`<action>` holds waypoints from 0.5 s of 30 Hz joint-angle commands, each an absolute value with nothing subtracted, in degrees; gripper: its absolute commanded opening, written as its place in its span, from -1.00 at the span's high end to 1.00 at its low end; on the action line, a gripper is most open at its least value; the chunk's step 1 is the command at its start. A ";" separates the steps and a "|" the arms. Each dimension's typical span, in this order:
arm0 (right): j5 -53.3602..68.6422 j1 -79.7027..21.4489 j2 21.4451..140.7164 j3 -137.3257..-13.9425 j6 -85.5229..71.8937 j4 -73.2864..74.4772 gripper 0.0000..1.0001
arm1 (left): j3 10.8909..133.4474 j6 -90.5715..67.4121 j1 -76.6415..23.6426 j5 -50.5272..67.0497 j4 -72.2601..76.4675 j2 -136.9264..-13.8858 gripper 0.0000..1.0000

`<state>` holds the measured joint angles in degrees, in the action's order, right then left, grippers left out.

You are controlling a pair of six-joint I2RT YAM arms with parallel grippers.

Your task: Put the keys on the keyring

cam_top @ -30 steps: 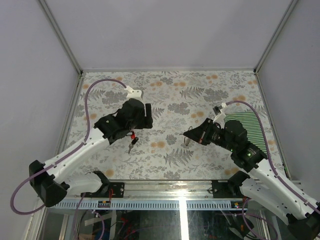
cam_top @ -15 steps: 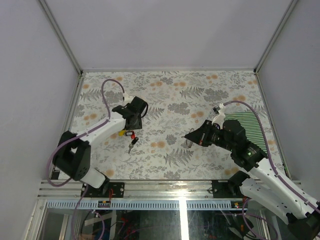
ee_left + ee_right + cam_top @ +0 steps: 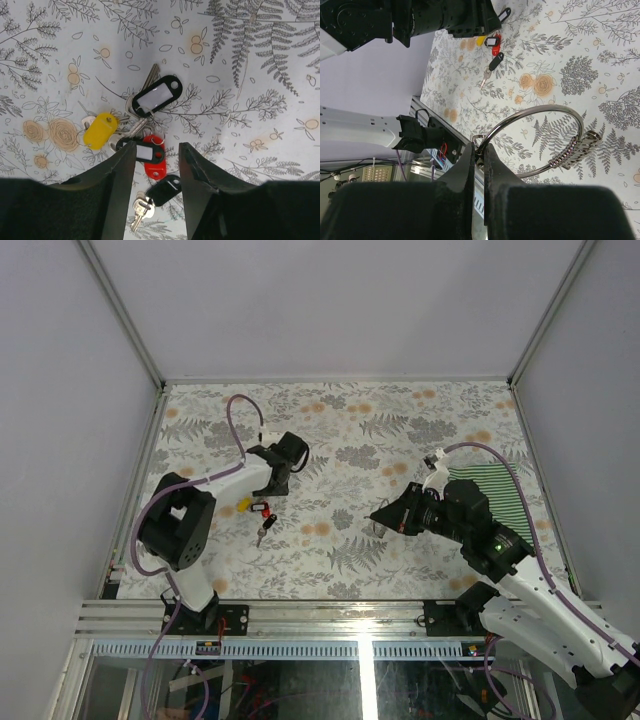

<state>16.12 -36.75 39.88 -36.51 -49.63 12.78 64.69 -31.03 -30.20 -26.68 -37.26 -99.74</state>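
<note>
The keys lie in a loose bunch on the floral cloth: a yellow tag point(image 3: 101, 131), a red tag point(image 3: 152, 159) and three black tags point(image 3: 157, 97), the nearest with silver keys point(image 3: 139, 210). The top view shows them too point(image 3: 262, 512). My left gripper point(image 3: 156, 146) is open and empty, hovering just above the bunch, the red tag between its fingers; in the top view it point(image 3: 273, 483) sits just behind the keys. My right gripper point(image 3: 479, 150) is shut on the keyring point(image 3: 536, 111), a thin silver ring with a coiled section, held above the cloth right of centre point(image 3: 378, 523).
A green striped cloth point(image 3: 503, 495) lies at the table's right edge behind my right arm. The metal front rail point(image 3: 330, 612) runs along the near edge. Grey walls enclose the table on three sides.
My left arm has folded up, its elbow swinging from the far left towards the middle, while its gripper stays over the keys. My right gripper with the ring has shifted slightly nearer.
</note>
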 commanded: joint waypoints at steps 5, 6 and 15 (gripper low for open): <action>17.39 -37.18 39.83 -39.90 -48.00 11.72 1.00 | 66.26 -30.86 -27.80 -28.57 -32.81 -101.94 0.23; 17.47 -37.18 40.00 -39.90 -47.95 11.74 1.00 | 66.20 -30.77 -27.40 -28.04 -32.23 -102.38 0.26; 18.06 -37.18 40.74 -39.98 -48.24 11.09 1.00 | 64.57 -31.15 -27.29 -25.82 -30.87 -103.33 0.31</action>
<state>16.38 -36.75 40.53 -36.71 -49.01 13.89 65.12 -30.98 -27.57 -25.85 -33.78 -102.67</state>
